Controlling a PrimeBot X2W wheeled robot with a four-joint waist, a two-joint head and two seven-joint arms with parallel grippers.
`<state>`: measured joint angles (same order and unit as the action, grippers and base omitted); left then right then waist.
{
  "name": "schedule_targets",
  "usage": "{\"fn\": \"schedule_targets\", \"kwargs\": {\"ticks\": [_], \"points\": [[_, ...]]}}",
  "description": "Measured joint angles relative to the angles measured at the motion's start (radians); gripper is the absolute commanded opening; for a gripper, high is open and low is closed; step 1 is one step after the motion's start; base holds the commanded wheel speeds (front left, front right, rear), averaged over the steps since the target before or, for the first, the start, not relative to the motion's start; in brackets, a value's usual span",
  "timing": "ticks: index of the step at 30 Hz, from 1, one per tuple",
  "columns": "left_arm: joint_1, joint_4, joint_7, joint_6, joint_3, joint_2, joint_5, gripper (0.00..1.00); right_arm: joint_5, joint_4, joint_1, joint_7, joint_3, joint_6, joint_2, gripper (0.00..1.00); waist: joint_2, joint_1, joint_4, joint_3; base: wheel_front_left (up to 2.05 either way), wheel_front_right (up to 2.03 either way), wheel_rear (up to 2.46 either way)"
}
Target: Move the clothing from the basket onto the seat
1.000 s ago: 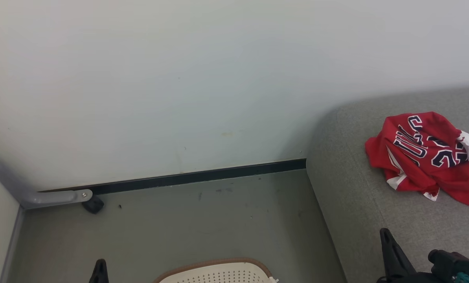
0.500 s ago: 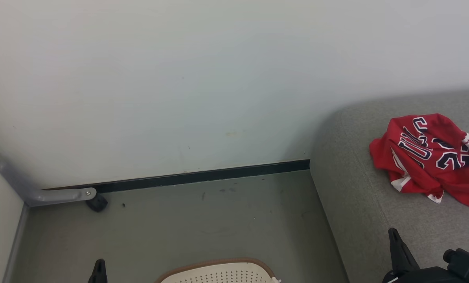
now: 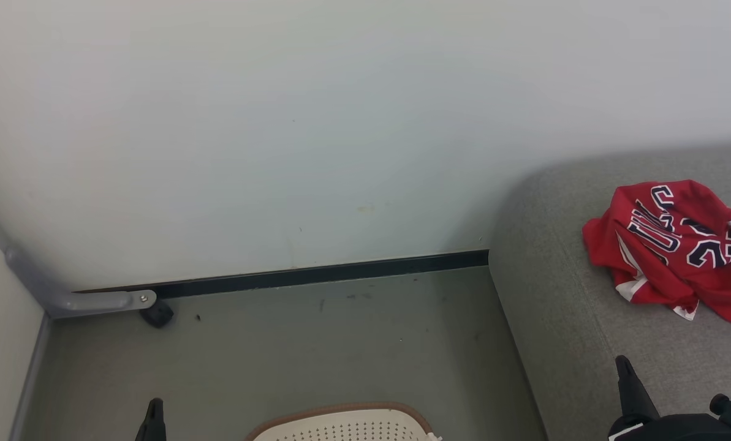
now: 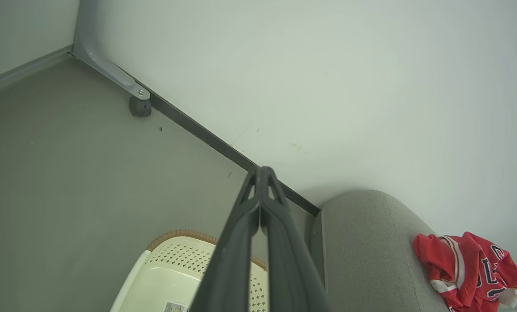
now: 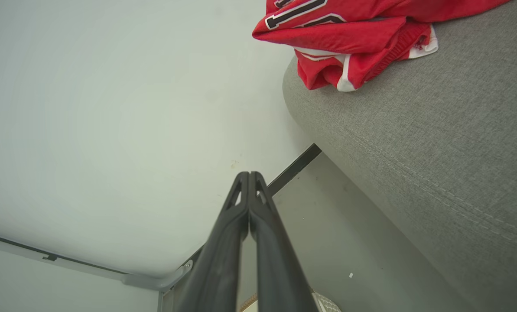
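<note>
The basket (image 3: 340, 406) is cut off at the head view's bottom edge. Its brown rim and perforated cream wall show on the floor (image 3: 316, 355) left of the seat (image 3: 561, 318). In the left wrist view my own fingers hide much of its inside. The clothing (image 3: 671, 245) runs past the right edge, so part of it is lost. It lies crumpled on the seat, toward its back: red fabric, navy white-outlined lettering and numbers, white trim at the folds. My left gripper (image 4: 261, 171) and right gripper (image 5: 248, 175) both have fingers pressed together, holding nothing.
</note>
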<state>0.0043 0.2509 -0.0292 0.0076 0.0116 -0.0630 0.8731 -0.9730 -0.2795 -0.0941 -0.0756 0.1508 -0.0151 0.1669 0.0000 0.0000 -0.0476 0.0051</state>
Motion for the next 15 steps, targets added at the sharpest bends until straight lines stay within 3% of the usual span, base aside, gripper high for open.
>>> {"fn": "schedule_targets", "kwargs": {"ticks": [15], "points": [[-0.023, 0.010, 0.041, -0.035, 0.021, 0.004, 0.203, 0.00, -0.180, -0.008, 0.000, 0.057, -0.082, 0.038, -0.035, 0.00, 0.0000, 0.0000, 0.014, -0.001, 0.00, 0.00, 0.00]]}}
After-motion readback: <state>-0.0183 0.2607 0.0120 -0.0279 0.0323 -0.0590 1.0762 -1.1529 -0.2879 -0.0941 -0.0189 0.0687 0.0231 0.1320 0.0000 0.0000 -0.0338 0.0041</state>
